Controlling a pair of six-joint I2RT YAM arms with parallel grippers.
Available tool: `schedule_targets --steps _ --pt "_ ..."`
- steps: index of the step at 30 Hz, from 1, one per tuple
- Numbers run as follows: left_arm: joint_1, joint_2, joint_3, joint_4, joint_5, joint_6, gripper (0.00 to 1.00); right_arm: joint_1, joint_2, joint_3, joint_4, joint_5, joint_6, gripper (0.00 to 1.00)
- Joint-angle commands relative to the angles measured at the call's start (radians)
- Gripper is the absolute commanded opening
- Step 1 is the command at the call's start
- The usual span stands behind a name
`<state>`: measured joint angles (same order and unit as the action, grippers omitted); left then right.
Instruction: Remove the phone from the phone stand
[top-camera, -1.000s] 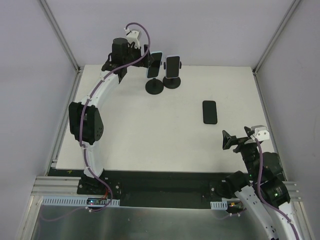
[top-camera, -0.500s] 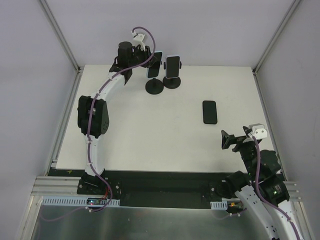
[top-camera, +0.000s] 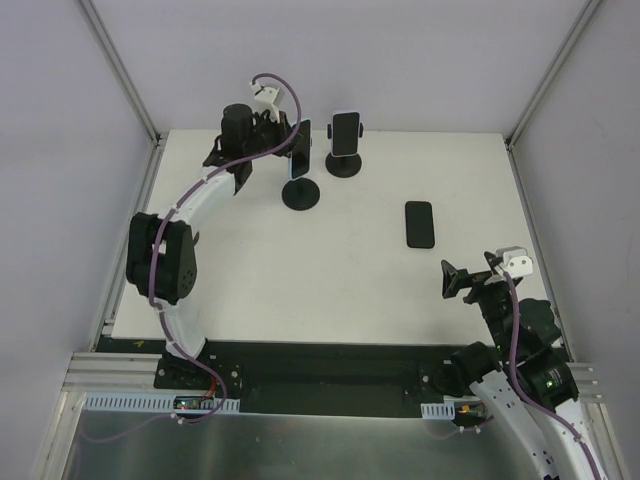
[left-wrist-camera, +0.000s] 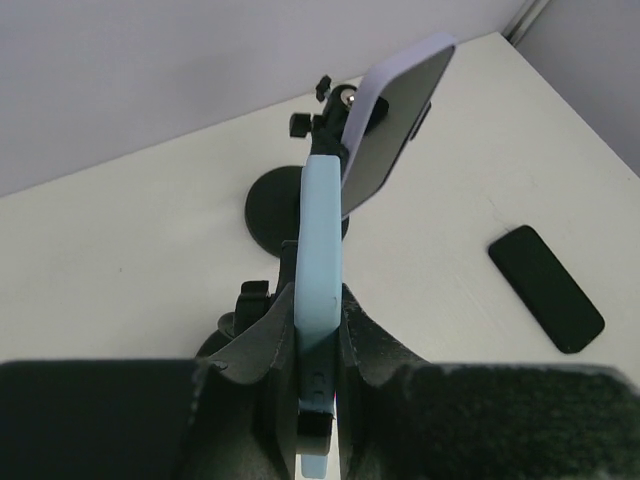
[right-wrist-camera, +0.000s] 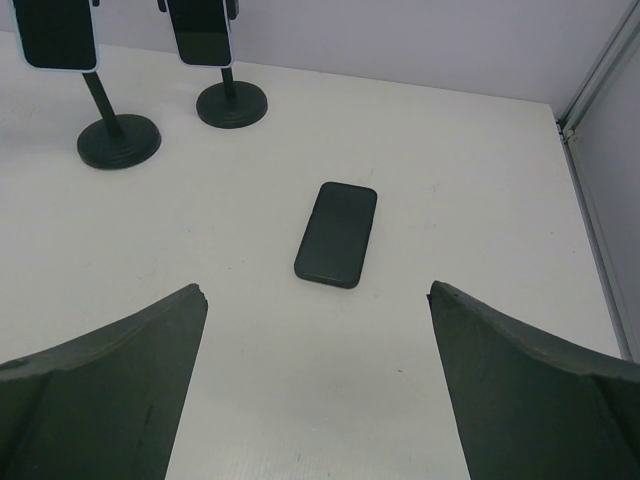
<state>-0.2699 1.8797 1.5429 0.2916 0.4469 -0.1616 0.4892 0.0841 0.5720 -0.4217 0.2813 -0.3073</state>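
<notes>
White worktop (top-camera: 250, 270), pale grey walls on three sides, and nothing much going on except up at the far edge, left of centre. That is where the light blue phone (left-wrist-camera: 322, 230) stands upright in its phone stand (top-camera: 301, 195). The left gripper (left-wrist-camera: 320, 340) is clenched on it, one finger on each face of the phone, seen edge-on from the wrist. From what I can see, the phone is not yet free of the clamp.

The worry is the stand itself. It is only a round base on a thin neck, and if the clamp keeps hold while the arm pulls, the whole thing will probably slide or tip rather than let go. A sideways tug could also swing it into the second stand (top-camera: 344, 165) just beside it toward the far edge, which holds a lavender-cased phone (left-wrist-camera: 395, 125). Pinched by its broad faces, the phone might twist or slip.

A black phone (right-wrist-camera: 337, 232) lies flat toward the right side, well apart. The right gripper (right-wrist-camera: 315, 300) hangs by the near right corner, fingers spread wide and holding nothing.

I can read no brand, label or writing anywhere; all the screens are dark.
</notes>
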Motion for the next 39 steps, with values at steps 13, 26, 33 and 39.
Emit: schedule_targets --steps 13,26,33,39 --pt "-0.373 -0.642 -0.555 -0.016 -0.678 -0.026 0.0 0.009 -0.058 0.005 0.055 -0.051 0.016 0.96" --pt "-0.595 -0.622 -0.564 0.056 -1.068 -0.197 0.0 0.012 -0.057 0.02 0.041 -0.08 0.025 0.96" --pt "-0.629 -0.628 -0.583 0.067 -1.042 -0.193 0.26 0.012 -0.001 0.055 0.018 -0.139 0.036 0.96" --pt "-0.627 -0.694 -0.567 -0.008 -0.973 -0.147 0.69 0.012 0.167 0.16 -0.04 -0.163 0.132 0.96"
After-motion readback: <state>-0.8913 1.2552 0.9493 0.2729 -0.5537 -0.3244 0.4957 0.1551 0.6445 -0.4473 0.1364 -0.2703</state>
